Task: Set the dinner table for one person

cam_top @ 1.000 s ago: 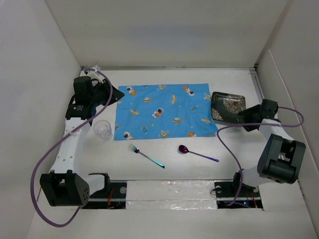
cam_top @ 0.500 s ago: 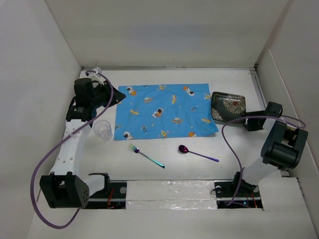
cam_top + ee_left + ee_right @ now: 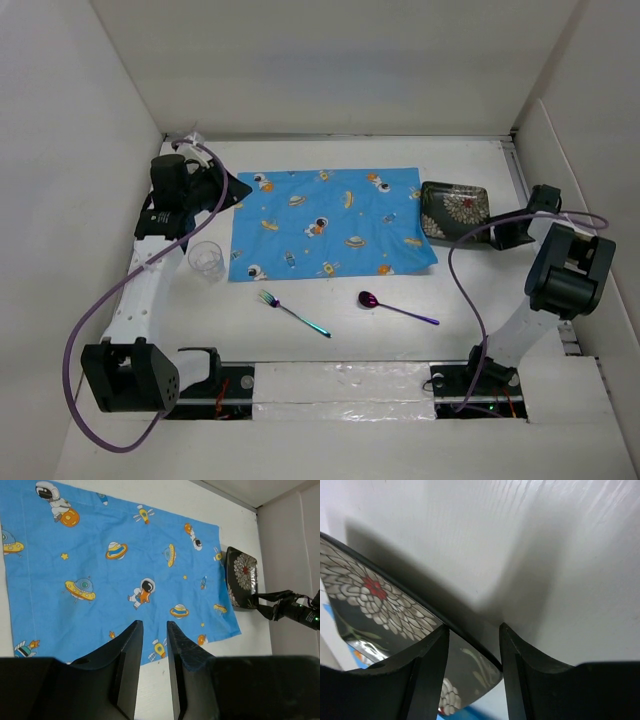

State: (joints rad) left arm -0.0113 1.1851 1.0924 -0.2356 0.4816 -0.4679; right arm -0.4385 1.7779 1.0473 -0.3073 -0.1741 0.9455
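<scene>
Dinner table [image 3: 400,345]: flat matte white top, walled in white, spanning the whole floor beneath both arms. Fork [image 3: 293,313] and spoon [image 3: 397,308] lie nearest, with the placemat [image 3: 330,222] beyond. Left gripper [image 3: 154,625] hangs above the placemat, jaws narrowly parted, empty. Right gripper [image 3: 474,630] straddles the plate [image 3: 455,210] rim at far right; clamping cannot be confirmed.

Bright, even from above; soft shadow beside the plate [image 3: 365,595], mid-frame; faint glare upper right; blurred fingers [image 3: 427,680] below.
</scene>
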